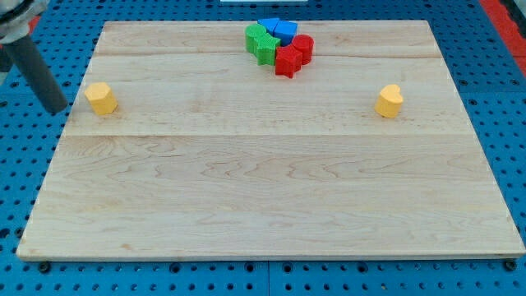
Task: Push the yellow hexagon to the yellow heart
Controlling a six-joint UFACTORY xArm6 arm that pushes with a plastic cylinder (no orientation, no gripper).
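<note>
My tip (59,108) stands just left of the yellow hexagon (100,98) at the worktop's (263,197) left edge, so the approach looks done and a long rightward push toward the yellow heart (389,101), well apart at the right, should follow. There is no pincer, only a rod holding nothing, and no containers show.

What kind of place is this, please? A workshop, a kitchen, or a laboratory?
Probably a robotics laboratory bench. A wooden board lies on a blue perforated table; small coloured blocks, such as the yellow hexagon and yellow heart, sit on it; my tip stands left of the hexagon.
</note>
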